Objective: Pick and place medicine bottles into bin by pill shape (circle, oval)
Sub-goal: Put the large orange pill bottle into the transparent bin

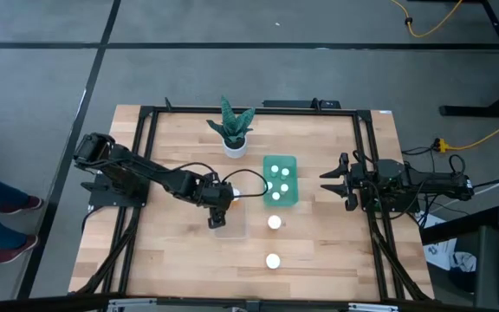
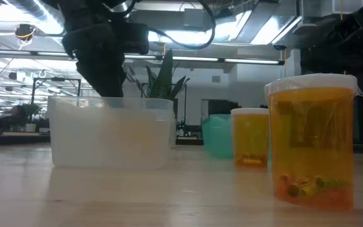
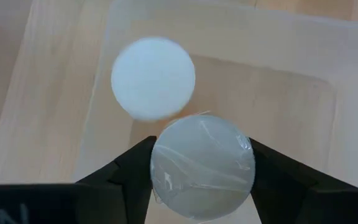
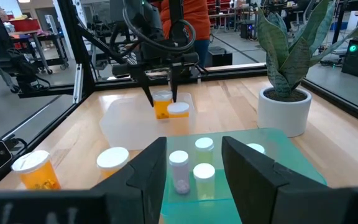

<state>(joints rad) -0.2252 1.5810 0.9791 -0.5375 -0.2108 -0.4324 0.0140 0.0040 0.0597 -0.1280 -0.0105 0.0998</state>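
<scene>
Green bin (image 1: 280, 181) — five bottles; two (image 1: 274, 222) on table; left fingers (image 3: 135, 165) grasping one (image 3: 202, 167).

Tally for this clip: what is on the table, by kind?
Amber bottles: 4 (one in the left gripper)
Small pale bottles: 5
Bins: 2 (green bin, clear bin)
Potted plant: 1
Total: 12
</scene>
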